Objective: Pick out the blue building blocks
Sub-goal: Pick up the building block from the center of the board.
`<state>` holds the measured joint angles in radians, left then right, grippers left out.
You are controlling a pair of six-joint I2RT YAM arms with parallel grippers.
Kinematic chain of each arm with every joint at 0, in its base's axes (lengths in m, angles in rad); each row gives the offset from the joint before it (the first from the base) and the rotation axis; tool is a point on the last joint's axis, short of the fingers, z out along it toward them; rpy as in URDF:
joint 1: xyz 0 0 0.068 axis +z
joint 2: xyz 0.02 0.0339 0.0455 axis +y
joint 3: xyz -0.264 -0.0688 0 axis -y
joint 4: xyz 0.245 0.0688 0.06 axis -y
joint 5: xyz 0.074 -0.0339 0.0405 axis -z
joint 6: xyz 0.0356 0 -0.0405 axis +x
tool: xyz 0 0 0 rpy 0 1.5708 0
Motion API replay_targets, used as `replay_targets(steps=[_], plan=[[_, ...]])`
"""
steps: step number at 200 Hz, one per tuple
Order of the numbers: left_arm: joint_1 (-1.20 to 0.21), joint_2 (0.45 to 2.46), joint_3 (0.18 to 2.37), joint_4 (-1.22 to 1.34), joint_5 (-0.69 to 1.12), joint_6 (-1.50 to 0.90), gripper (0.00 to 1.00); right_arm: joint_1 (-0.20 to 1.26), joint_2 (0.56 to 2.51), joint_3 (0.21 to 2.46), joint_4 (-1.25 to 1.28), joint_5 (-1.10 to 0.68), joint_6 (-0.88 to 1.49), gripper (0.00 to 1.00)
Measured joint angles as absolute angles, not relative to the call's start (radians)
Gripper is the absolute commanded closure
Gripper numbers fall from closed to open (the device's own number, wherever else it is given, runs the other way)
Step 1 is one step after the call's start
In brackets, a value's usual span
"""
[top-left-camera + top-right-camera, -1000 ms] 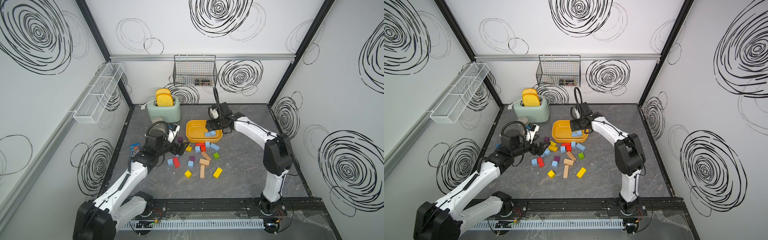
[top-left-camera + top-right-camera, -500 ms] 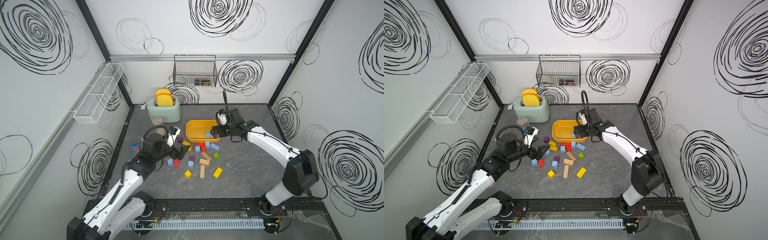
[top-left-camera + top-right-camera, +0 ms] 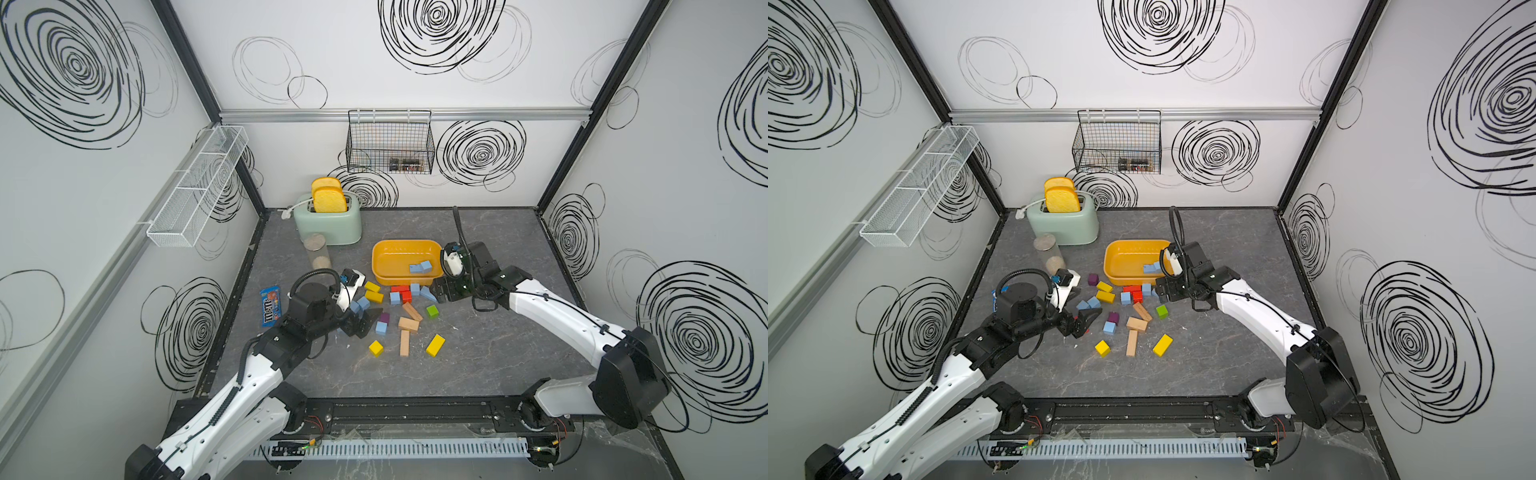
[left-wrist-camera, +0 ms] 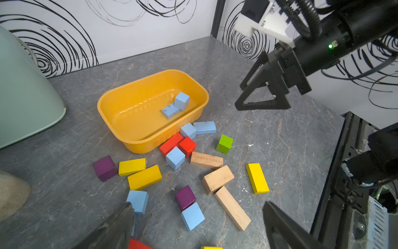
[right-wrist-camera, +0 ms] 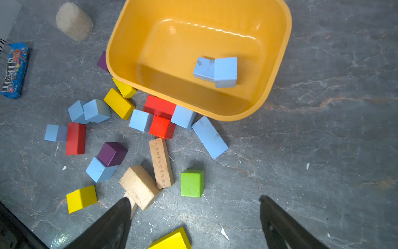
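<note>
Fingers (image 4: 116,226) wide apart, empty; both arms (image 3: 266,365) (image 3: 557,320) low beside blue blocks (image 4: 192,216)

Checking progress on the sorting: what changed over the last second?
The right claw drew back from over the yellow tub to the loose blocks at its near rim; the left claw shifted toward the front. Both open, empty. Two blue building blocks in the tub and loose blocks stayed.

Two blue building blocks (image 3: 1151,268) lie in a yellow tub (image 3: 1128,257) as the right gripper (image 3: 1162,291) hangs just beside its near corner and the left gripper (image 3: 1088,321) hovers at the edge of coloured blocks (image 3: 1162,345) strewn across the grey tabletop (image 3: 1225,357).
</note>
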<state>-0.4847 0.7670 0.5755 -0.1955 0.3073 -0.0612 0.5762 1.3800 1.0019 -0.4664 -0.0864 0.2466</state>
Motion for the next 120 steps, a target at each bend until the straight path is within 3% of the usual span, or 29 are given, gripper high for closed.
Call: replay_targets(steps=[120], plan=[[-0.491,0.803,0.53,-0.189,0.287,-0.075,0.04,0.576,1.542,0.961,-0.394,-0.091,0.274,0.14]])
